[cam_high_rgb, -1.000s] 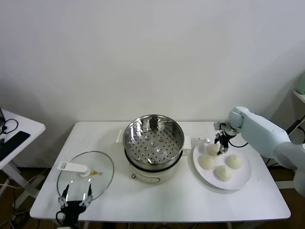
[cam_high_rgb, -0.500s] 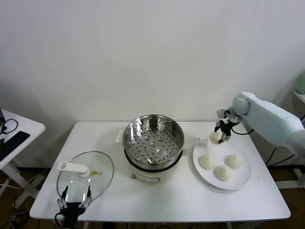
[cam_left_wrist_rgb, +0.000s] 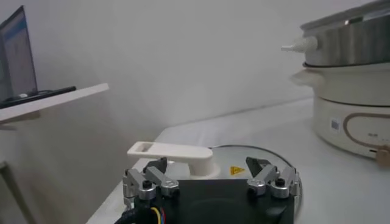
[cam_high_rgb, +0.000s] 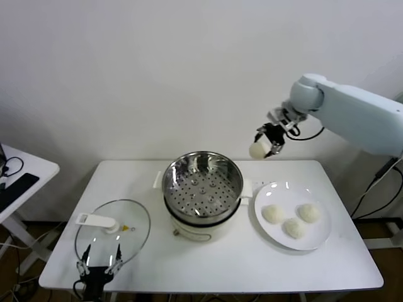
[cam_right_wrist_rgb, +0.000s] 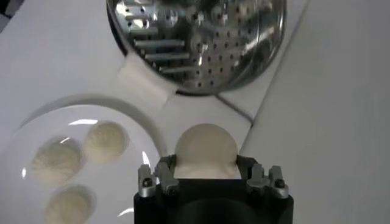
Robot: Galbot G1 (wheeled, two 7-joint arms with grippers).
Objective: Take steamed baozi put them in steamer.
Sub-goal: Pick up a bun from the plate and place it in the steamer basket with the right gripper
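Stainless-steel steamer (cam_high_rgb: 203, 185) sits on its cream-white electric pot base (cam_high_rgb: 200, 228) at the centre of the white table (cam_high_rgb: 252, 264); its perforated bottom is bare. Right gripper (cam_high_rgb: 267, 139) is raised in the air at about 2 o'clock from the steamer, beyond its rim, fingers clamped on one baozi (cam_high_rgb: 257, 151); in the right wrist view that baozi (cam_right_wrist_rgb: 205, 150) sits between the two fingers (cam_right_wrist_rgb: 163, 170). White plate (cam_high_rgb: 318, 237) lies at 3 o'clock of the steamer, just beside the pot base, and carries three baozi (cam_high_rgb: 272, 214), near one another. Glass lid (cam_high_rgb: 135, 234) with white handle (cam_high_rgb: 96, 220) rests flat on the table at 8 o'clock of the steamer. Left gripper (cam_high_rgb: 99, 262) is parked at the table's near edge, at the lid's rim, fingers spread wide, holding nothing.
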